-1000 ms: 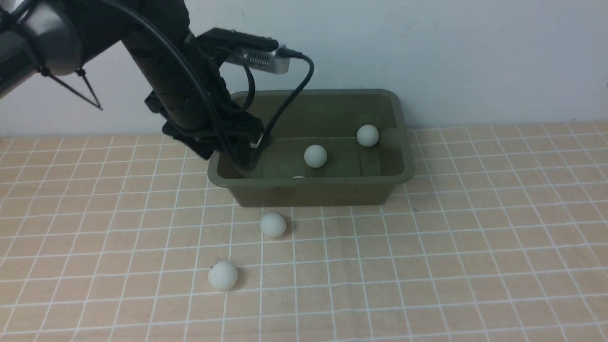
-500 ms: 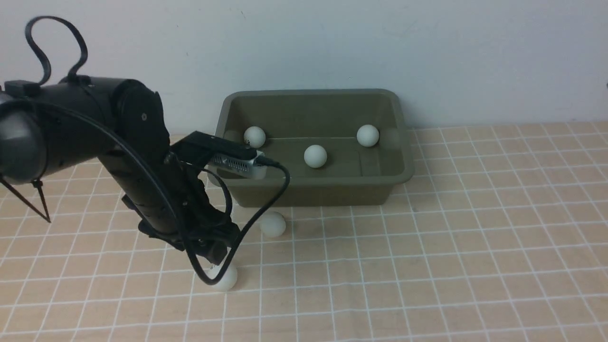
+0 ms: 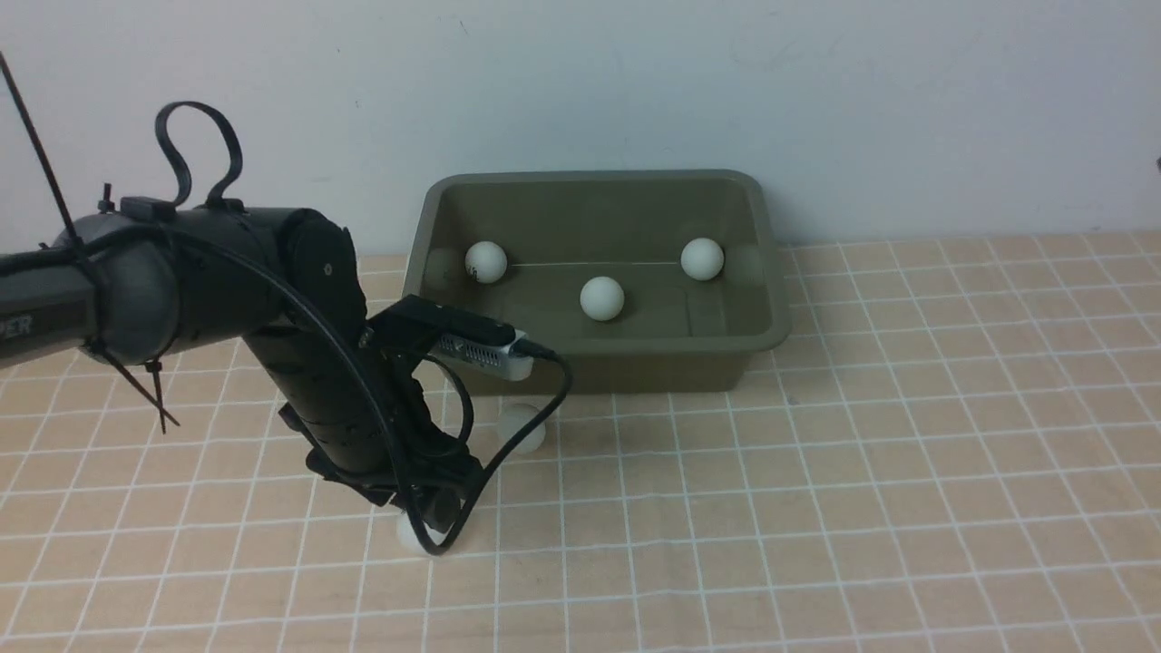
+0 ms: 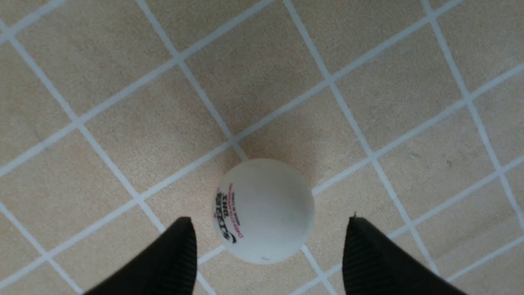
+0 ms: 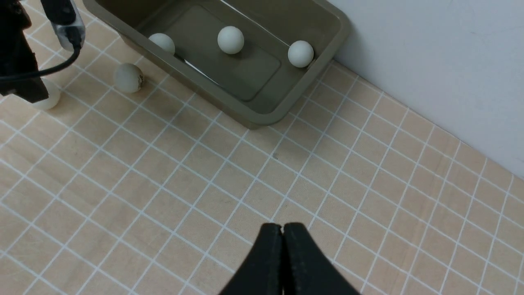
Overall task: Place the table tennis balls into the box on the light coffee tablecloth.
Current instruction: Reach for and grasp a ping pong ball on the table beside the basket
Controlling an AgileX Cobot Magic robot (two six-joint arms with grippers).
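Box (image 3: 599, 367) at twelve o'clock on the light coffee tablecloth (image 3: 907, 453), close against the back wall (image 3: 816, 91). Sits mouth up, long axis running nine to three. Holds three of the table tennis balls: corner ball (image 3: 485, 262) toward ten o'clock, middle ball (image 3: 602, 298) near the centre, far ball (image 3: 702, 258) toward two o'clock. Leaves two on the cloth: near ball (image 3: 521, 426) at seven o'clock of the box, just beside its front wall and partly behind a cable (image 3: 544, 399); printed ball (image 4: 264, 211) farther out on the same seven o'clock line, under the left gripper (image 4: 268, 221). Left gripper pointing down, fingers (image 4: 180, 254) spread, straddling the printed ball with a gap on each side, print turned toward one finger. Right gripper (image 5: 282, 225) above the cloth, well apart from the box, fingers pressed together on nothing.
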